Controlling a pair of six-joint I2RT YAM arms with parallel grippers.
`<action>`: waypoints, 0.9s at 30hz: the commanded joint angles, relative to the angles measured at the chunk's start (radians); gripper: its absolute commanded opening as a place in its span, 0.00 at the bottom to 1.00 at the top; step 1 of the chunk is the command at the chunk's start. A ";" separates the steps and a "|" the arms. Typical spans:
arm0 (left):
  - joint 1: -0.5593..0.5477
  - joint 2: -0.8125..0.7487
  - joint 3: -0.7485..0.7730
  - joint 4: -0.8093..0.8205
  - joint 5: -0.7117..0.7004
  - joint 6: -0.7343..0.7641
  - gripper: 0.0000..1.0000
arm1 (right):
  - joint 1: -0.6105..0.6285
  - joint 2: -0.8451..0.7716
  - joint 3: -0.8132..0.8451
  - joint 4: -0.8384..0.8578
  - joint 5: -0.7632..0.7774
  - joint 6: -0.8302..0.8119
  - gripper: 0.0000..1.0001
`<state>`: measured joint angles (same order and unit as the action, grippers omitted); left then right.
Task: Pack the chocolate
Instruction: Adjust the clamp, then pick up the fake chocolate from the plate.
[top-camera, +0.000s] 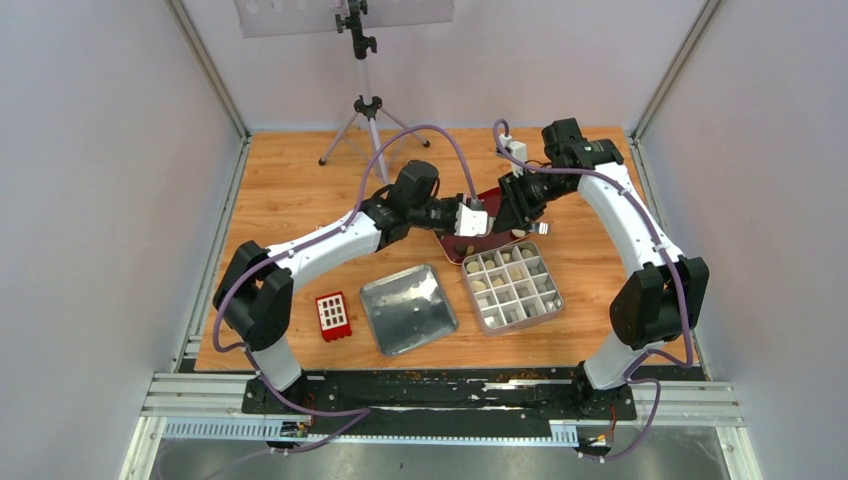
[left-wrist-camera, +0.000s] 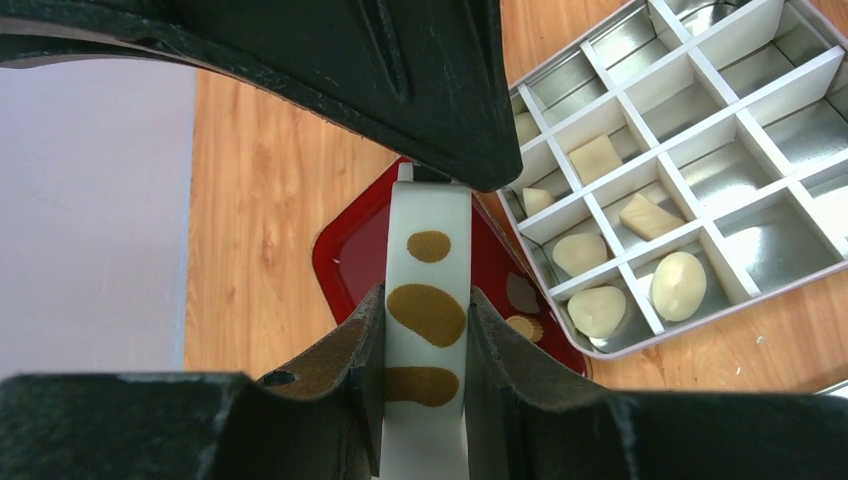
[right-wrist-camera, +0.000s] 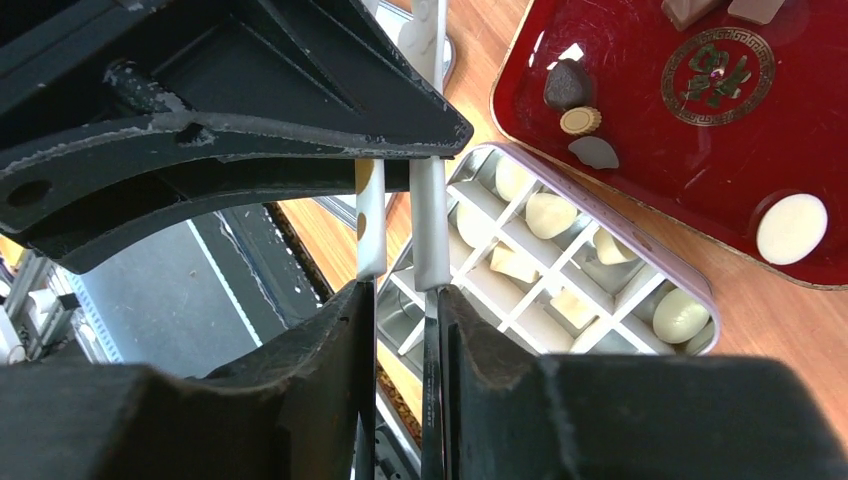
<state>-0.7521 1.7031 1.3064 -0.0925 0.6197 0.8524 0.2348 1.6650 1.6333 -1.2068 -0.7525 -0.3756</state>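
Left fingers (left-wrist-camera: 355, 350): we see them clamped on a spotted white strip (left-wrist-camera: 428, 250).
Right fingers (right-wrist-camera: 335, 340): pinched around two thin white blades (right-wrist-camera: 431, 230), edge-on to us.
Chocolate (left-wrist-camera: 678, 285): cream pieces sit in the gridded tin (left-wrist-camera: 790, 235); we find more, dark and cream, on the red tray (right-wrist-camera: 650, 170).
Table (top-camera: 300, 200): wooden, beneath tin and tray.

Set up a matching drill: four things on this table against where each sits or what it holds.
1 divided tin
2 tin lid
3 small red block
4 dark red tray

A leftmost of the four
B between block and divided tin
C cream pieces in its cells
D farthest back of the four

Pairs: 1-C, 2-B, 3-A, 4-D
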 joint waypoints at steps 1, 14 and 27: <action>-0.004 0.003 0.047 0.052 -0.010 -0.059 0.03 | 0.015 -0.041 -0.002 0.028 -0.005 0.001 0.26; 0.135 -0.263 -0.198 -0.062 -0.113 -0.053 0.54 | -0.046 -0.003 0.022 0.008 0.206 -0.089 0.18; 0.203 -0.524 -0.398 -0.077 -0.149 -0.269 0.55 | -0.048 0.080 0.063 0.005 0.532 -0.192 0.31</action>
<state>-0.5472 1.2049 0.9276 -0.1680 0.4648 0.6689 0.1864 1.7245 1.6577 -1.2129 -0.3393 -0.5205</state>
